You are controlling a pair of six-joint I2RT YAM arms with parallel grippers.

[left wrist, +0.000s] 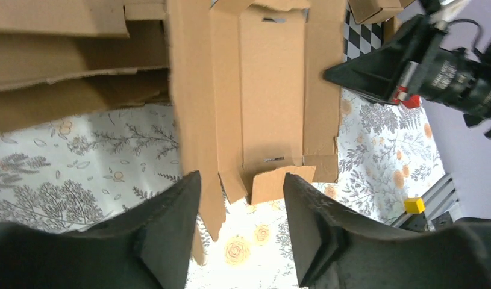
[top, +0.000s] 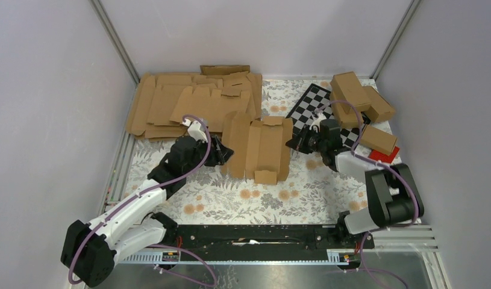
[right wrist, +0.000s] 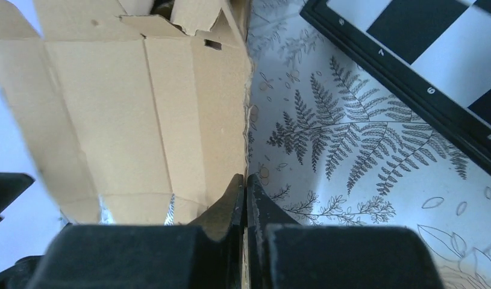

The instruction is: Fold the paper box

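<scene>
Right wrist: my right gripper [right wrist: 246,182] pinches shut on the paper box [right wrist: 140,108] edge; left gripper [left wrist: 241,180] half-open, empty. Such a thin bite could slip, dropping 1 panel.

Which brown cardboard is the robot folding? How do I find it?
Look at the middle of the flowery table, between the left gripper and the right gripper. The paper box is the brown creased sheet there, partly bent up. The heap of flat blanks lies flat behind it, and the finished cartons sit far right by the chessboard.
</scene>
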